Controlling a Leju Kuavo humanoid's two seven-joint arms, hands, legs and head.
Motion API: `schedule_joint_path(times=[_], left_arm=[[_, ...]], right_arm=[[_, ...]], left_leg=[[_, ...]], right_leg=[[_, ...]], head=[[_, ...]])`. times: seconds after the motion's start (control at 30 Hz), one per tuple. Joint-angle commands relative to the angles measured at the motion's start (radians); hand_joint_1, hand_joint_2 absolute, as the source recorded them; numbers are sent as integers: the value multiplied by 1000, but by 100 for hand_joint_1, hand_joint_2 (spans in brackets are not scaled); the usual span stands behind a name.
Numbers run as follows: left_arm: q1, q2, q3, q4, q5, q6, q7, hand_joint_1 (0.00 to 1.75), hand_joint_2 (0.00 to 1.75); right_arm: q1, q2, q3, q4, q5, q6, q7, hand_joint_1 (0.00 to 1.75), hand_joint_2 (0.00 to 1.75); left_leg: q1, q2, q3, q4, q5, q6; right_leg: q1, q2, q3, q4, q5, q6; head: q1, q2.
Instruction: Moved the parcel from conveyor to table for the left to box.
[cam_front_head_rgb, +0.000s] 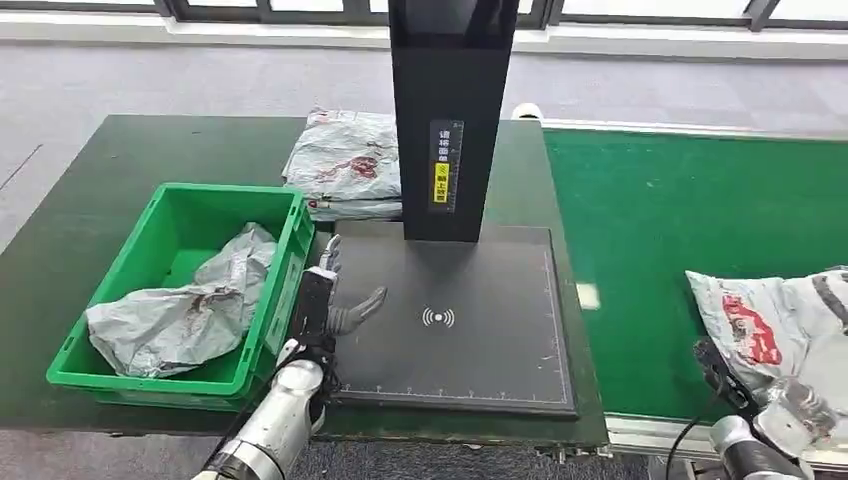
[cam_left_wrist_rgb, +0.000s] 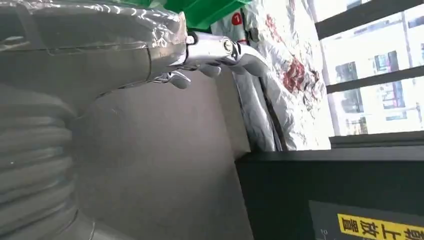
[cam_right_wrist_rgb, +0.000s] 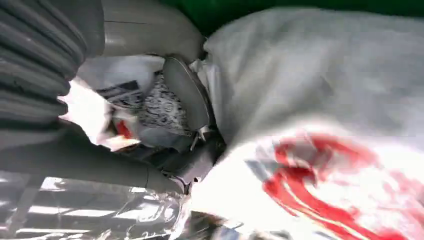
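Right hand (cam_front_head_rgb: 800, 405) gripping parcel (cam_front_head_rgb: 780, 320) on green conveyor (cam_front_head_rgb: 660, 210), dark table (cam_front_head_rgb: 90, 200)

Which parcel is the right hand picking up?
Look at the green conveyor belt right of the black scanner pad. The parcel lies at its near right edge, under the right hand; it is the only grey bag with red print on the belt.

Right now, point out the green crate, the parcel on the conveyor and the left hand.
green crate (cam_front_head_rgb: 285, 270), head view, on its right wall.
parcel on the conveyor (cam_front_head_rgb: 775, 320), head view, on its printed upper face.
left hand (cam_front_head_rgb: 330, 300), head view, on the back of the hand.
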Motion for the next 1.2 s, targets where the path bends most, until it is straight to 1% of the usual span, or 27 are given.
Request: schedule_joint_path(times=[0.03, 0.07, 0.1, 0.13, 0.17, 0.2, 0.23, 0.27, 0.3, 0.33, 0.37, 0.4, 0.47, 0.5, 0.57, 0.6, 0.7, 0.77, 0.8, 0.83, 0.9, 0.97, 1.07, 1.1, 1.13, 1.17, 1.2], left_arm=[[-4, 45, 33, -25, -27, 41, 3, 0, 175], [2, 43, 38, -39, -35, 43, 6, 0, 175], [5, 42, 41, -43, -40, 41, 9, 0, 175], [6, 42, 41, -45, -42, 40, 10, 0, 175], [7, 41, 44, -45, -45, 39, 11, 0, 175], [7, 39, 46, -45, -50, 43, 8, 0, 175], [5, 39, 46, -44, -55, 42, 5, 0, 175], [2, 40, 44, -42, -63, 43, 2, 0, 175], [7, 40, 41, -46, -70, 43, -3, 0, 175], [12, 38, 39, -52, -76, 43, -7, 0, 175], [19, 34, 36, -62, -89, 47, -12, 0, 175], [18, 31, 26, -74, -95, 41, -17, 0, 175], [8, 24, 1, -86, -105, 45, -5, 0, 175], [1, 21, -9, -83, -104, 42, -2, 0, 175], [-14, 15, -22, -65, -103, 46, -2, 0, 175], [-17, 14, -23, -59, -100, 49, -4, 0, 175], [-27, 15, -33, -42, -91, 43, -12, 0, 175], [-43, 18, -43, -25, -73, 29, -17, 0, 175], [-46, 19, -43, -24, -73, 29, -17, 0, 175], [-65, 17, -54, 9, -56, 18, -22, 0, 175], [-66, 15, -54, 10, -55, 19, -22, 0, 175], [-73, 15, -63, 37, -39, 20, -40, 0, 175], [-60, 21, -68, 33, -25, 23, -55, 0, 175], [-58, 22, -69, 32, -24, 22, -56, 0, 175], [-54, 23, -68, 28, -22, 26, -59, 0, 175], [-51, 26, -68, 22, -19, 31, -61, 0, 175], [-51, 28, -68, 21, -19, 30, -61, 0, 175]], right_arm=[[-145, 300, -44, -119, -149, -28, -472, 175, 175], [-138, 354, 21, -187, -178, -20, -464, 175, 175], [-126, 362, 59, -220, -198, -13, -433, 175, 175], [-120, 365, 79, -234, -209, -11, -419, 175, 175], [-107, 352, 112, -248, -243, -6, -411, 175, 175], [-97, 344, 169, -260, -290, -3, -455, 175, 175], [-93, 355, 223, -282, -322, 7, -502, 175, 175], [-74, 409, 290, -357, -396, 60, -557, 175, 175], [-34, 442, 387, -448, -433, 80, -581, 175, 175], [-3, 463, 451, -507, -463, 92, -579, 175, 175], [47, 491, 598, -615, -512, 105, -567, 175, 175], [76, 510, 721, -692, -546, 108, -547, 175, 175], [120, 514, 938, -802, -563, 109, -469, 175, 175], [126, 503, 1018, -820, -559, 116, -456, 175, 175], [133, 494, 1116, -815, -569, 135, -437, 175, 175], [134, 492, 1128, -809, -575, 124, -433, 175, 175], [138, 482, 1159, -795, -608, 133, -443, 175, 175], [152, 462, 1191, -813, -610, 186, -431, 175, 175], [154, 461, 1192, -813, -610, 186, -431, 175, 175], [146, 450, 1213, -808, -624, 263, -412, 175, 175], [148, 448, 1212, -805, -624, 262, -413, 175, 175], [143, 438, 1221, -779, -624, 281, -418, 175, 175], [146, 426, 1206, -751, -633, 267, -422, 175, 175], [145, 424, 1204, -748, -634, 265, -424, 175, 175], [140, 423, 1205, -739, -626, 260, -421, 49, 175], [131, 425, 1193, -717, -622, 251, -393, 0, 175], [125, 421, 1190, -714, -621, 253, -395, 0, 175]], left_leg=[[1, 18, 3, -2, -1, -2], [1, 21, 3, -3, -1, -3], [2, 25, 2, -3, -1, -3], [2, 22, 2, -2, -1, -3], [3, 22, 2, -2, 0, -3], [2, 18, 1, -2, 1, -4], [2, 18, 2, -3, 2, -5], [3, 17, 2, -4, 2, -6], [3, 16, 3, -5, 3, -6], [3, 17, 3, -4, 2, -6], [3, 15, 2, -3, 2, -6], [3, 11, -1, -2, 2, -7], [5, 18, 3, -5, 1, -9], [4, 14, -2, -1, 2, -9], [4, 12, -4, -1, 3, -9], [4, 13, -4, -1, 3, -9], [5, 12, -1, -2, 2, -9], [5, 15, -2, -2, 1, -11], [5, 14, -2, -3, 1, -11], [5, 11, -4, -2, 2, -11], [5, 8, -3, -3, 2, -11], [4, 10, -3, -2, 2, -11], [5, 9, 0, -5, 3, -10], [4, 9, -2, -3, 3, -11], [4, 9, -1, -4, 3, -11], [4, 10, -2, -3, 2, -11], [4, 10, -1, -4, 2, -11]], right_leg=[[1, 17, -3, -1, 4, -3], [2, 20, -3, 0, 4, -3], [2, 24, -6, 0, 6, -4], [2, 21, -5, 2, 4, -4], [2, 22, -6, 2, 5, -4], [2, 18, -6, 3, 4, -4], [2, 17, -7, 3, 4, -5], [2, 16, -7, 2, 4, -5], [3, 15, -6, 1, 4, -6], [3, 16, -7, 2, 3, -6], [3, 14, -7, 3, 3, -6], [3, 12, -8, 4, 2, -5], [5, 18, -6, 2, 2, -7], [3, 15, -11, 6, 2, -6], [4, 14, -12, 7, 2, -6], [3, 14, -14, 7, 1, -6], [5, 12, -11, 5, 0, -8], [5, 14, -14, 6, 1, -10], [5, 13, -14, 6, 1, -10], [5, 10, -14, 6, 0, -10], [5, 8, -12, 5, 0, -11], [4, 10, -13, 6, 0, -11], [5, 9, -10, 3, 1, -11], [4, 9, -11, 4, 1, -11], [4, 9, -11, 4, 1, -11], [4, 9, -12, 5, 1, -11], [4, 10, -10, 3, 1, -11]], head=[[0, 0], [0, 0], [0, 0], [0, 0], [0, 0], [0, 0], [0, 0], [0, 0], [0, 0], [0, 0], [0, 0], [0, 0], [0, 0], [0, 0], [0, 0], [0, 0], [0, 0], [0, 0], [0, 0], [0, 0], [0, 0], [0, 0], [0, 0], [0, 0], [0, 0], [0, 0], [0, 0]])
